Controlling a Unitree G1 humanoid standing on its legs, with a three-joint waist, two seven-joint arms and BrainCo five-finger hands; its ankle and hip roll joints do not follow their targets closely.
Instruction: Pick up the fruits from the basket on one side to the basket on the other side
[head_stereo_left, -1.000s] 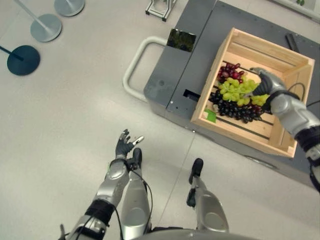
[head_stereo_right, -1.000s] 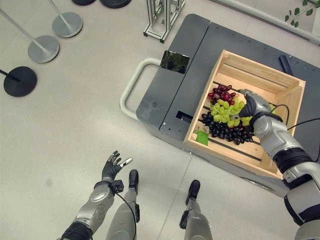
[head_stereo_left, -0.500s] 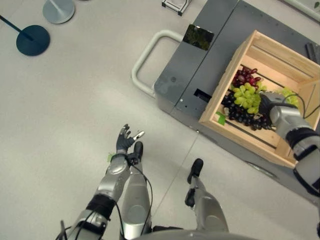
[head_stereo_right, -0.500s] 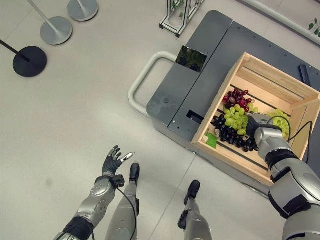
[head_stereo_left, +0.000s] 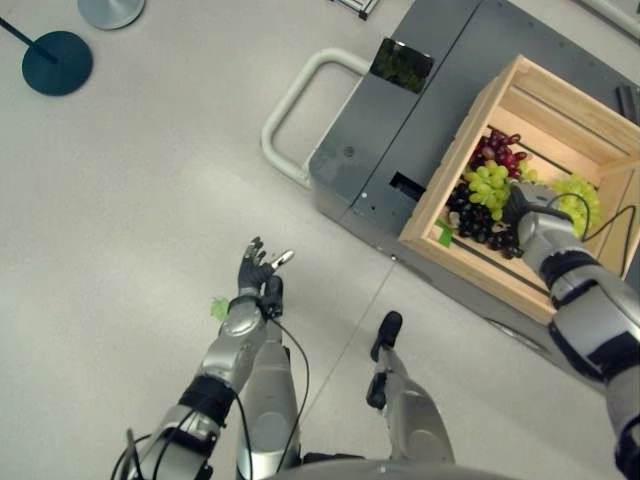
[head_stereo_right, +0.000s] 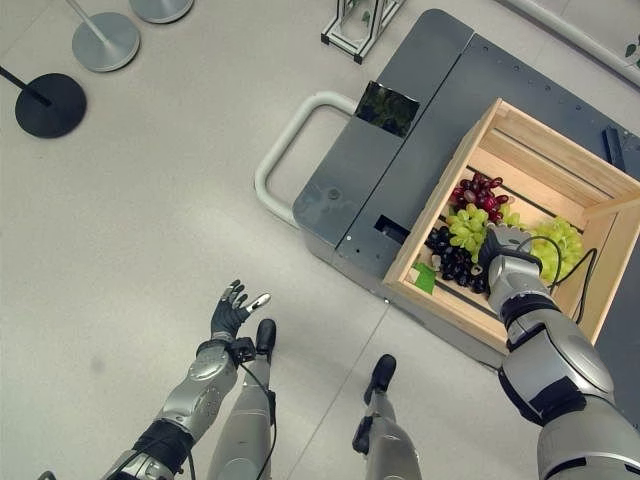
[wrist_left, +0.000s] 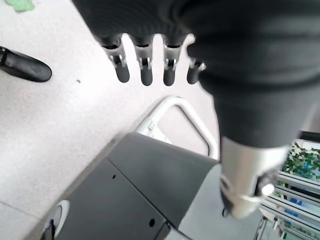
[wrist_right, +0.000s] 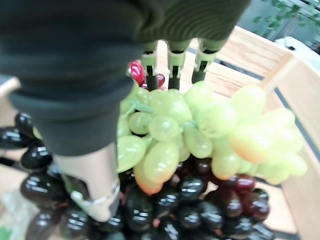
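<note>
A wooden crate (head_stereo_left: 452, 170) stands on a grey cart. Inside lie red grapes (head_stereo_left: 498, 152), a green grape bunch (head_stereo_left: 488, 185), black grapes (head_stereo_left: 478, 222) and a second green bunch (head_stereo_left: 578, 195). My right hand (head_stereo_left: 527, 205) is down in the crate between the two green bunches. In the right wrist view its fingers (wrist_right: 170, 62) reach over the far side of the green grape bunch (wrist_right: 165, 130) and the thumb (wrist_right: 95, 185) presses the near side, above the black grapes (wrist_right: 175, 205). My left hand (head_stereo_left: 255, 272) hangs open over the floor, empty.
The grey cart (head_stereo_left: 380, 130) has a white loop handle (head_stereo_left: 290, 110) on its left end. Round stand bases (head_stereo_left: 57, 62) sit on the floor at the far left. A small green scrap (head_stereo_left: 219, 308) lies beside my left wrist.
The camera has shifted. My right forearm has swung in nearer to me and the hand sits lower on the green grapes. A second green bunch now shows beside it.
</note>
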